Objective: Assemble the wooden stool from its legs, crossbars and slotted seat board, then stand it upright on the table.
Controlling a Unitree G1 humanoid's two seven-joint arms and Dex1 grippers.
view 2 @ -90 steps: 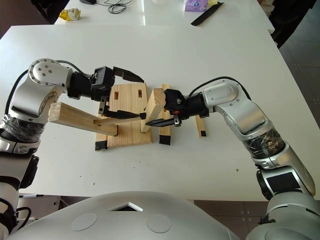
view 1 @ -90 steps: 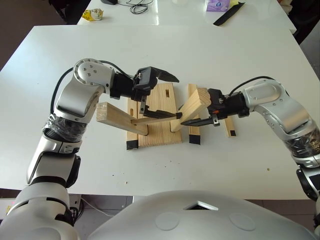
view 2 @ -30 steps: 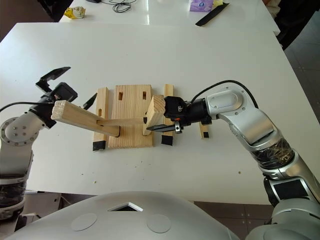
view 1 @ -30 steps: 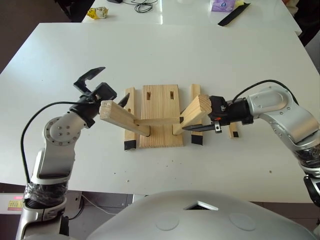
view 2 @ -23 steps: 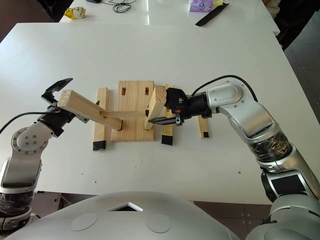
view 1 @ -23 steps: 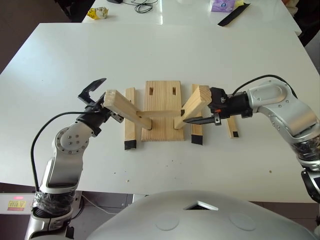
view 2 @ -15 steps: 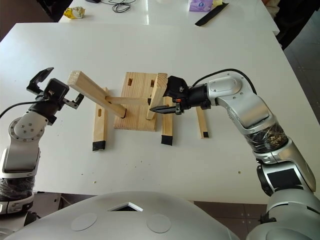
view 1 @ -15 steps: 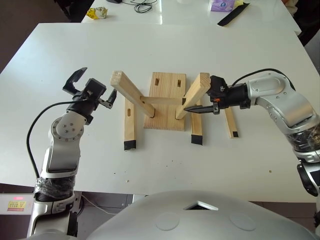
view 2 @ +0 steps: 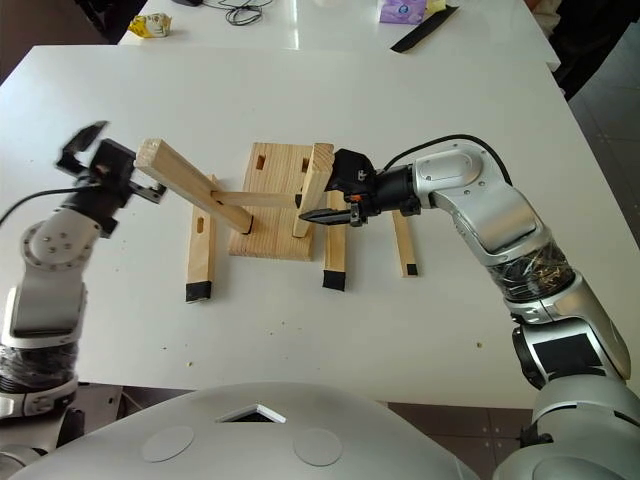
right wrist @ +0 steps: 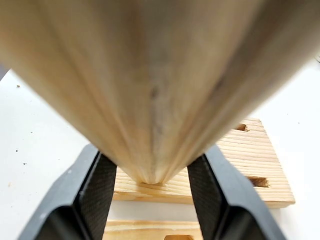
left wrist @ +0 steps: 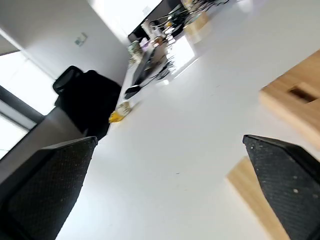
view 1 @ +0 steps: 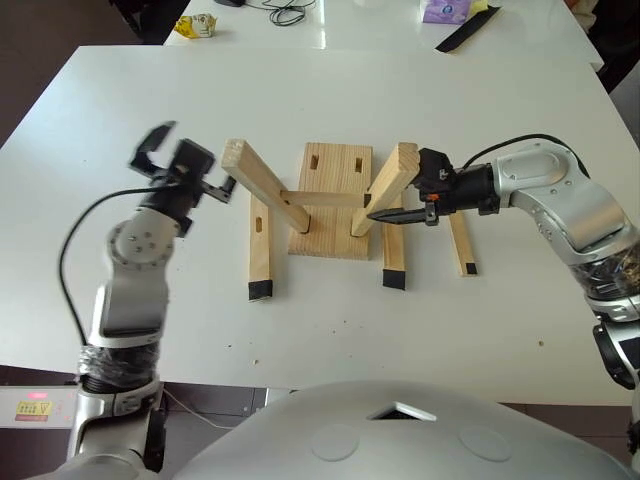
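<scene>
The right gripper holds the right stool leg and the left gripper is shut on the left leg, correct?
No: the left gripper is open beside the left leg, as the left wrist view shows. The right gripper holds the right leg.

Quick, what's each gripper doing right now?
Left gripper: open, holding nothing.
Right gripper: shut on the tilted stool leg.

Over the seat board (view 1: 335, 172) stand tilted legs (view 1: 262, 187) and crossbar (view 1: 325, 199); flat pieces (view 1: 260, 250) alongside.
</scene>
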